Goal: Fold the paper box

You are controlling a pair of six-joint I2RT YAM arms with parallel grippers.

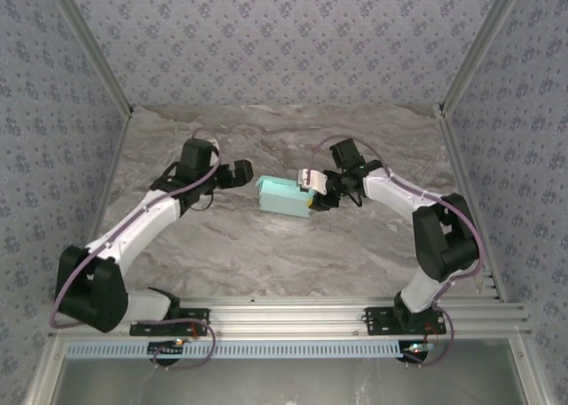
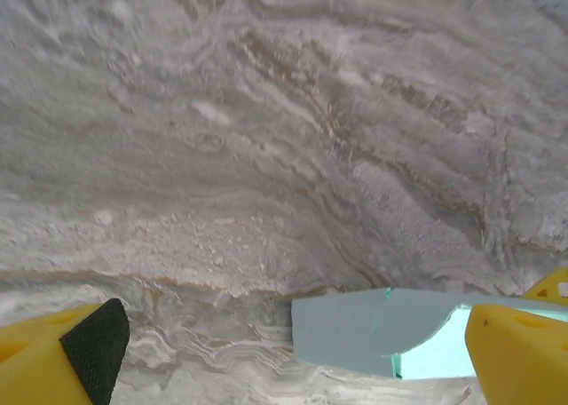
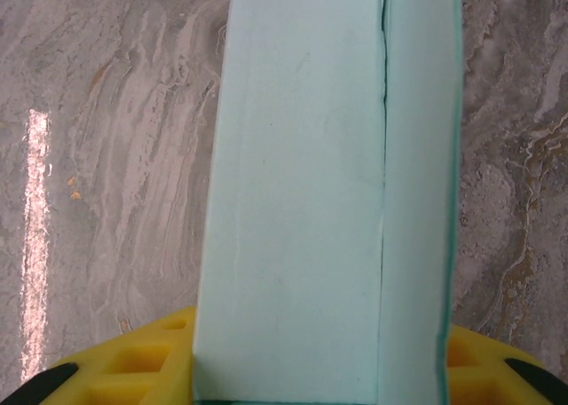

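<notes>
The top camera sits high, above and behind the arm bases, and looks down and forward over the whole counter to the far wall, from well off. The left wrist camera rides low and close to the counter, facing across the marble, with the left claw at its bottom edge and one corner of the box at lower right. The right wrist camera looks straight down from very close, the box running up its middle above the right claw. All three share the box and the marble around it at mid counter.
</notes>
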